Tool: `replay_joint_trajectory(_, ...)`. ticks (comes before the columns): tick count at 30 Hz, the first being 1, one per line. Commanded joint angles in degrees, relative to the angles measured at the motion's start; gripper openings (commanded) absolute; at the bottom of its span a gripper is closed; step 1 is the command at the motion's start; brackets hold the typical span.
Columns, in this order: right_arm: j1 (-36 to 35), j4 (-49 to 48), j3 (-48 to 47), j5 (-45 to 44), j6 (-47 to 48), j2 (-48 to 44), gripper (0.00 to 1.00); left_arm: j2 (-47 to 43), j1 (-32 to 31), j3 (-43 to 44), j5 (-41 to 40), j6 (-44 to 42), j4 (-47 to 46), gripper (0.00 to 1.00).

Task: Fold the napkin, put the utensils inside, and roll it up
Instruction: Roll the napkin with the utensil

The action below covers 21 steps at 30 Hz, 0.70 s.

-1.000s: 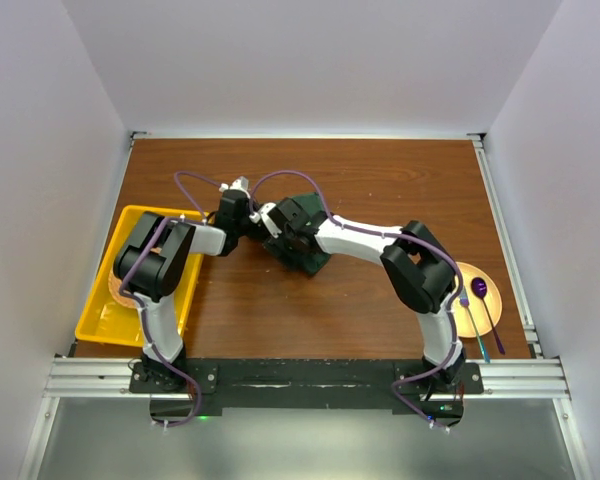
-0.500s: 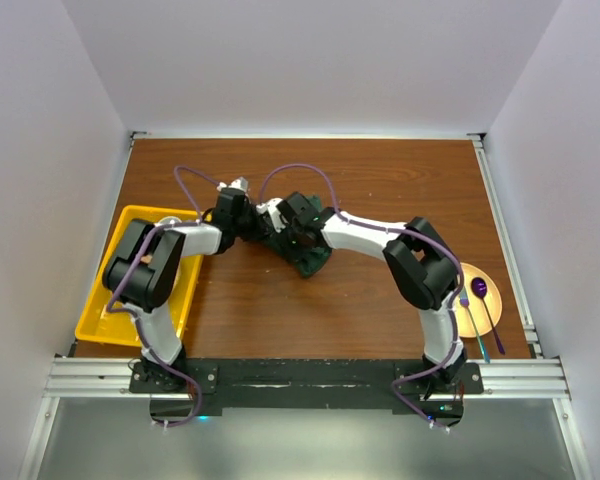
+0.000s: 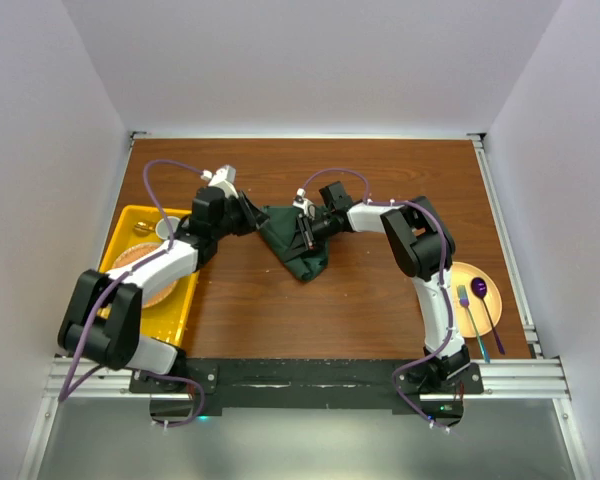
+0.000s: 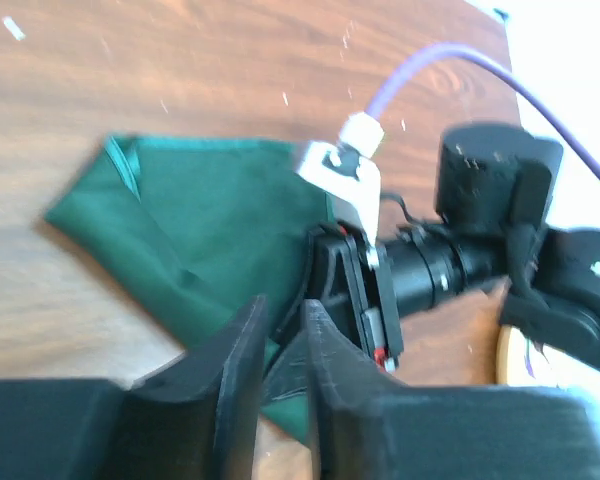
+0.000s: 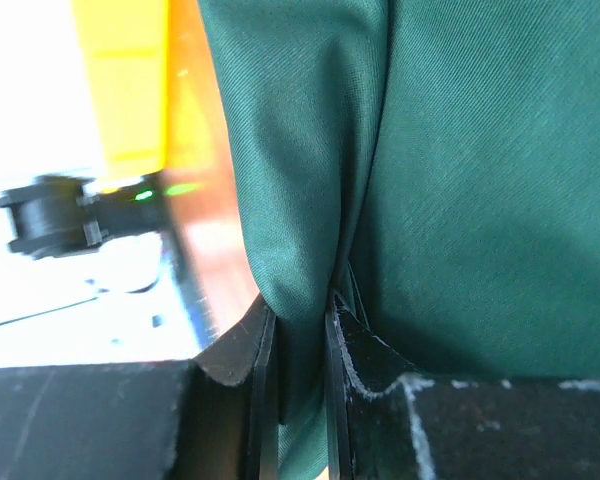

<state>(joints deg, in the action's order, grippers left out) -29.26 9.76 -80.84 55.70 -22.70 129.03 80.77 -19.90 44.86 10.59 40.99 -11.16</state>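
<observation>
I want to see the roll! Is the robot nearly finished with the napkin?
Not nearly. The napkin lies partly folded, uneven. The right gripper pinches a fold of it now. The utensils wait on the plate; placing them and rolling are left.

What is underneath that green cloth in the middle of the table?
Only the brown table shows around the green cloth. The right gripper pinches a fold; anything inside the folds is hidden. The utensils lie on the orange plate.
</observation>
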Motion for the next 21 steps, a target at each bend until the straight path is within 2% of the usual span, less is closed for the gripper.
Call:
replay_joint_trajectory(1,-0.7,3.8,2.4,0.8,-6.2,4.5,0.00,6.4,0.2,-4.1,7.1,3.5,-11.2,0.16)
replay_joint_trajectory(6,0.1,4.0,3.3,-0.9,-4.8,4.2,0.00,13.2,0.2,-3.0,7.7,3.7,-17.5,0.08)
replay_joint_trajectory(16,0.0,5.4,6.7,-5.2,3.4,1.0,0.00,22.1,0.1,-2.0,7.8,4.2,-21.5,0.05)
replay_joint_trajectory(21,0.1,10.4,6.5,-10.3,8.4,-0.6,0.08,26.8,-0.7,-2.7,6.6,4.5,-23.2,0.04)
